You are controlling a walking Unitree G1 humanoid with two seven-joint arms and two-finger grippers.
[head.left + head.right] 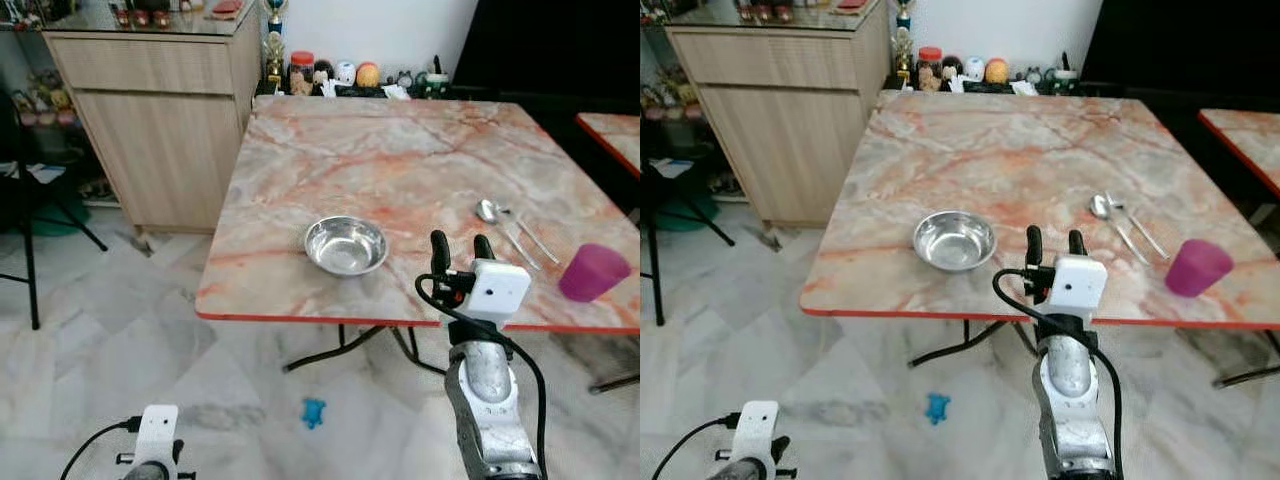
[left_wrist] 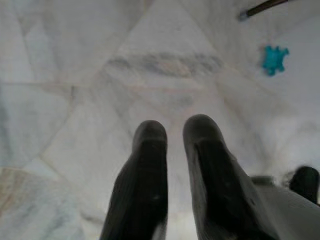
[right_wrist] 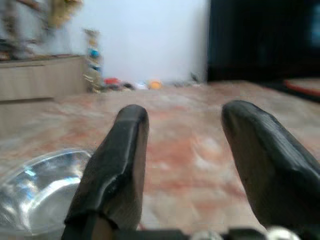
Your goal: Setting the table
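Left eye view: right claw raised at the near edge of the marble tabletop, fingers spread and pinching nothing, pointing across the slab between the steel bowl and the cutlery. Bowl near the front edge, upright, apparently empty. Farther to the right, a spoon and what looks like a fork lying side by side, touching or nearly so (too small to tell which), and beyond them a purple cup close to the right front corner, well apart from the bowl. Right wrist view: bowl rim just off one fingertip, bare marble ahead between the two fingers. Left claw hanging low over the pale tiled floor, fingers close together with a narrow gap, gripping nothing; a small blue scrap on the tiles nearby. Judged from this: early in the setting, an approach step, with nothing yet grasped and the pieces loosely scattered rather than arranged. Next move probably a reach to the right toward the cutlery or cup, calling for a low, flat pinch on the thin spoon handle, or a turn left to the bowl's rim. Unclear which is intended.
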